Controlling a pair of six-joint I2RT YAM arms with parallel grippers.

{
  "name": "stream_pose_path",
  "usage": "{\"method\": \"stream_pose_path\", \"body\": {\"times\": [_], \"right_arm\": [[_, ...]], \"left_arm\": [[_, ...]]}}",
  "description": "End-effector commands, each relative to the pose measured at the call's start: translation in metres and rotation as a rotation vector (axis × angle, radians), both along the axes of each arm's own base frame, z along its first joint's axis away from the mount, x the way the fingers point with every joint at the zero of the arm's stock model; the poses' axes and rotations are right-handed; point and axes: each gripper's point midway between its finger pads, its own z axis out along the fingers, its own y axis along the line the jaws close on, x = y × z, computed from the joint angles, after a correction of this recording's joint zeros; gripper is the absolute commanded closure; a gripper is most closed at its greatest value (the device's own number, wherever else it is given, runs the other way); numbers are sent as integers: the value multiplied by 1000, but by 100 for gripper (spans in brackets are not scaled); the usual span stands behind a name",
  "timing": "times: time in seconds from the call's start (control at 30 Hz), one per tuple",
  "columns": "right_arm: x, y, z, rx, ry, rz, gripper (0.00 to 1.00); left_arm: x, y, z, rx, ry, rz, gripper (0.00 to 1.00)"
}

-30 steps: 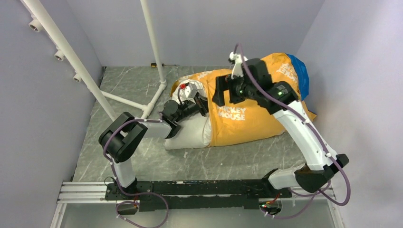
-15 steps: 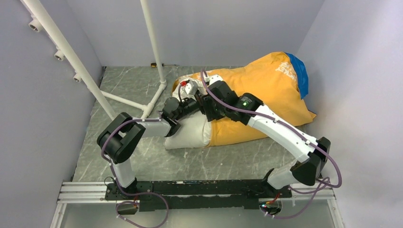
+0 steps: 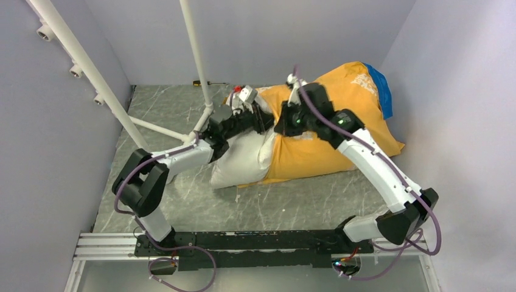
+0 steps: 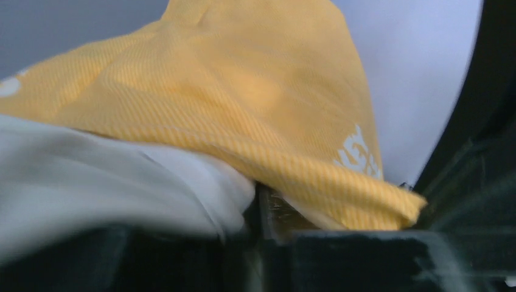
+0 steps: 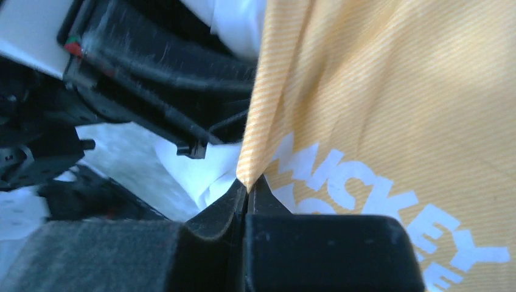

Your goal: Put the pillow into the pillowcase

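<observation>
1. Pillow [image 3: 240,161] lying on table [image 3: 182,207], right part sheathed in pillowcase [image 3: 331,143], white left end sticking out bare.
2. Pillowcase yellow side up, blue strip showing at far right corner.
3. Right tool [image 5: 248,182] clamped tight on yellow hem at case mouth, beside white lettering.
4. Left tool [image 3: 260,115] at same mouth, jaws nearly together, hem and pillow pressed against them; grip impossible to tell.

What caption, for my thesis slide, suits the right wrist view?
Right gripper shut on the hem of the yellow pillowcase, white pillow showing just beyond it.
</observation>
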Motion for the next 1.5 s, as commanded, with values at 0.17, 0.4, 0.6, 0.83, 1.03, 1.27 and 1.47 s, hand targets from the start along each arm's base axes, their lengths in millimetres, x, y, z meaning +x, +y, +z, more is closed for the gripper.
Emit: {"method": "stream_pose_path", "body": {"times": [0.17, 0.4, 0.6, 0.83, 1.03, 1.27, 1.47], "right_arm": [[29, 29, 97, 423, -47, 143, 100], [52, 21, 62, 418, 14, 90, 99], [59, 24, 53, 474, 44, 107, 96], [64, 31, 61, 496, 54, 139, 100], [56, 41, 66, 538, 105, 201, 100], [6, 75, 98, 659, 225, 454, 100], [-40, 90, 147, 823, 246, 636, 100]], "left_arm": [[-27, 29, 7, 421, 261, 19, 22], [-53, 119, 13, 589, 374, 299, 3], [-80, 180, -15, 559, 626, 414, 1], [-90, 186, -51, 351, 754, 240, 1], [-76, 137, -42, 99, 615, -116, 21], [-40, 74, 6, 76, 330, -175, 100], [-16, 14, 20, -85, 180, -215, 100]]}}
